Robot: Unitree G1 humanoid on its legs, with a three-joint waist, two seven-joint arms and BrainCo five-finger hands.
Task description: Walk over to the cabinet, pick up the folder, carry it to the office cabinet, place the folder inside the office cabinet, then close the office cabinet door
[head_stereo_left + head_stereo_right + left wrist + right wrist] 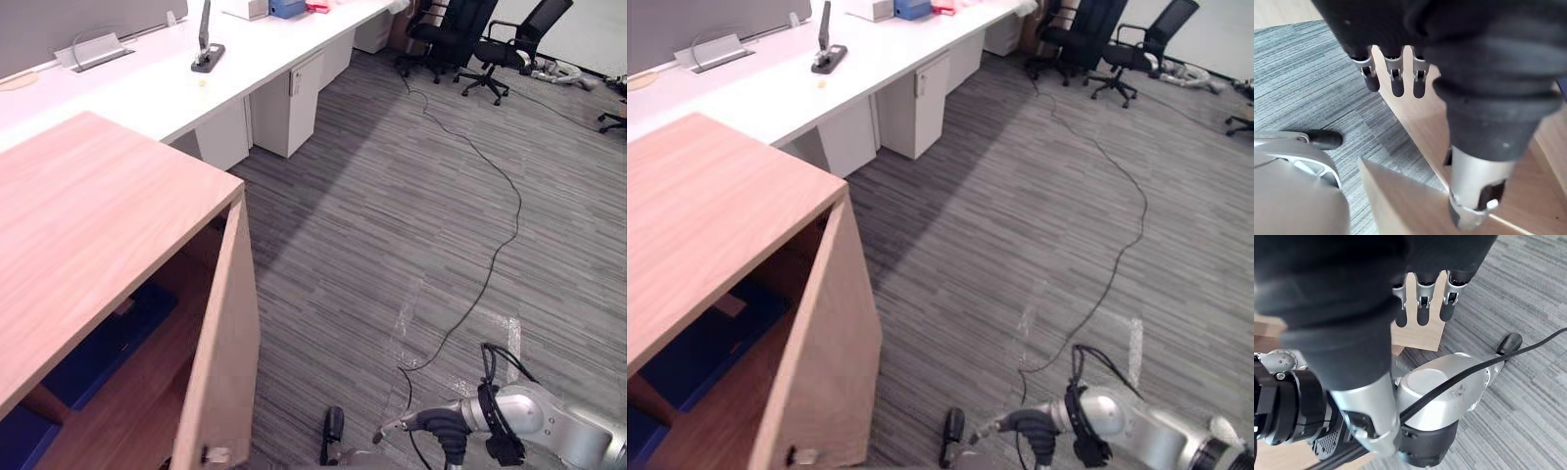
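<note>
Open cabinet point(88, 215) on grey carpet point(392, 196).
What looks like a blue folder point(108, 343) lies flat on its inner shelf point(137, 401).

White desk point(147, 88), perhaps stapler point(206, 49), black chairs point(456, 27).

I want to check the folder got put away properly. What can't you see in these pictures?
- Blue folder inside the office cabinet: in the left eye view the cabinet's top and its open door hide most of it, and the opening shows only the rest.
- Boxes at the far end of the white desk: too small to tell what they are.
</note>
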